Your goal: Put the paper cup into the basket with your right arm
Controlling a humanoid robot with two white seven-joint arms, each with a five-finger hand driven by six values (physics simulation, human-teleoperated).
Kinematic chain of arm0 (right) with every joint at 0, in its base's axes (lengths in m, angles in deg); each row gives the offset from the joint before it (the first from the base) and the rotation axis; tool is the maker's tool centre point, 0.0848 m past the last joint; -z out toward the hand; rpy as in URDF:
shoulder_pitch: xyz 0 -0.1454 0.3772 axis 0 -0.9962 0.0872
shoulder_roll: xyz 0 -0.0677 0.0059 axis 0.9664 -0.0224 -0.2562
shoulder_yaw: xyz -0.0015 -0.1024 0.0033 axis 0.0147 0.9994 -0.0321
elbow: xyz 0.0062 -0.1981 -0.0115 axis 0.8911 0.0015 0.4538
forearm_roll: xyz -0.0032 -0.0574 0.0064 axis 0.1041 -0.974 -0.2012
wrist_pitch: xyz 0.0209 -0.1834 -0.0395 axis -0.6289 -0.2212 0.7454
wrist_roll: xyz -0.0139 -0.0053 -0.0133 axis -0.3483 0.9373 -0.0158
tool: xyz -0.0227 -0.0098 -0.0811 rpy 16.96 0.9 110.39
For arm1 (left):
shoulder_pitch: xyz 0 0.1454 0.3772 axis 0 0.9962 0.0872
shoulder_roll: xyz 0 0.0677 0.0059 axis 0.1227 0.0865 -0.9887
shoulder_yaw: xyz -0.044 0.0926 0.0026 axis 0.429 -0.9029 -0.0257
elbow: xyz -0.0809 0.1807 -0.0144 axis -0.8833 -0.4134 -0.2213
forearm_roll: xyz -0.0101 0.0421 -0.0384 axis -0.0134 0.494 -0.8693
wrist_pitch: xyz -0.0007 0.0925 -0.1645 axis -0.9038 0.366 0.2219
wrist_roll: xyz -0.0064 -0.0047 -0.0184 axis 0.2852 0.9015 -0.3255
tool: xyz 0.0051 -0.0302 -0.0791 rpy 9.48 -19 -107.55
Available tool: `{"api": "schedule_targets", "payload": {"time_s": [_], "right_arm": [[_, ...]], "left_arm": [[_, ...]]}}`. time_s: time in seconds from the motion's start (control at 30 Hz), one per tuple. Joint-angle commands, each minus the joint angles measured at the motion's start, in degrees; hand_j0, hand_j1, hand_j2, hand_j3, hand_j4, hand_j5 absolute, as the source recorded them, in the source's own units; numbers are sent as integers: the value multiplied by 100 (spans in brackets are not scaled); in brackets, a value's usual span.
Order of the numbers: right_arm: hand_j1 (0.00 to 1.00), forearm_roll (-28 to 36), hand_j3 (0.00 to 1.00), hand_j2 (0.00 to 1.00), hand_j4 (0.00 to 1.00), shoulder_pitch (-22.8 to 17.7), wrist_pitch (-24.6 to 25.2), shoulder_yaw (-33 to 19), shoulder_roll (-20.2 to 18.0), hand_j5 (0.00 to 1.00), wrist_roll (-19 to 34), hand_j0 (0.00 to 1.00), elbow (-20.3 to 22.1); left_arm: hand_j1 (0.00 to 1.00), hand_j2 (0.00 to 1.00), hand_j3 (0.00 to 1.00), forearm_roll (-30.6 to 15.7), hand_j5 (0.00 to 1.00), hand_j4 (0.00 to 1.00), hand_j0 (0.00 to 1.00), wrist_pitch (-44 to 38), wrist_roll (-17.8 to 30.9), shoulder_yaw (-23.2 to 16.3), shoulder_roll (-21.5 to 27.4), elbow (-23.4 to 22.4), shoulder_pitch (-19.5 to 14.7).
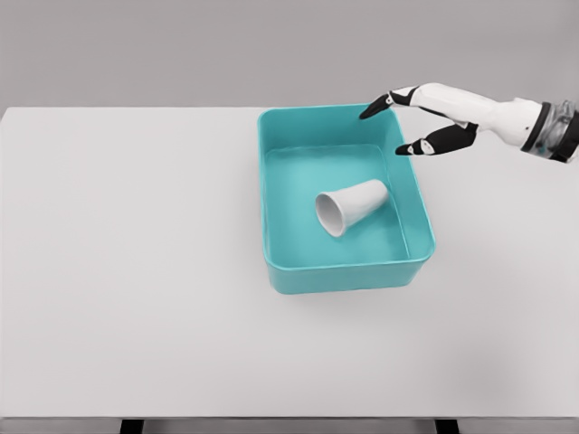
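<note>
So the paper cup (351,206) is already lying on its side on the floor of the teal basket (282,262), mouth facing down-left and away from the hand, long axis running diagonally up toward it, no print or logo on it that I can see. Farther back, the right hand (412,117) hovers over the basket's far right corner on the counter (127,271), fingers spread, holding nothing.

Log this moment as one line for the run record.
white paper cup: on its side inside teal plastic basket | right robot hand: open, empty, above basket's far right corner | left arm: out of view
</note>
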Motion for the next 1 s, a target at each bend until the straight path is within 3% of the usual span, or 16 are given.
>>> {"api": "schedule_targets", "payload": {"time_s": [0.0, 0.03, 0.13, 0.23, 0.37, 0.5, 0.8, 0.97], "right_arm": [[100, 57, 100, 100, 100, -9, -68, -496, -13, 100, -3, 100, 54], [100, 83, 100, 100, 100, -35, -105, -644, -30, 100, -3, 100, 80], [100, 443, 100, 100, 100, -668, -105, -1823, -162, 100, -3, 100, 98], [100, 1068, 100, 100, 100, -1414, -105, -2508, -583, 100, -3, 100, 63], [100, 1033, 100, 100, 100, -2180, -105, -2711, -742, 100, -3, 100, -165], [100, 972, 100, 100, 100, -2619, -105, -2764, -734, 100, -3, 100, -324], [100, 620, 100, 100, 100, -2716, -105, -2738, -716, 100, -3, 100, -219], [100, 629, 100, 100, 100, -2769, -105, -2720, -698, 100, -3, 100, 274]], "left_arm": [[100, 100, 100, 0, 100, 100, 100, -1, 1, 0, 0, -1, 0], [100, 100, 100, 0, 100, 100, 100, 8, 1, 0, 0, -1, 0], [100, 100, 100, -8, 100, 100, 100, -1, 1, 0, 0, -1, 0], [100, 100, 100, 0, 100, 100, 100, -1, 1, 0, 0, -1, 0], [100, 100, 100, 0, 100, 100, 100, -1, 1, 0, 0, -1, 0], [100, 100, 100, 0, 100, 100, 100, -1, 1, 0, 0, -1, 0], [100, 100, 100, 0, 100, 100, 100, -1, 1, 0, 0, -1, 0], [100, 100, 100, -8, 100, 100, 100, -1, 1, 0, 0, -1, 0]]}}
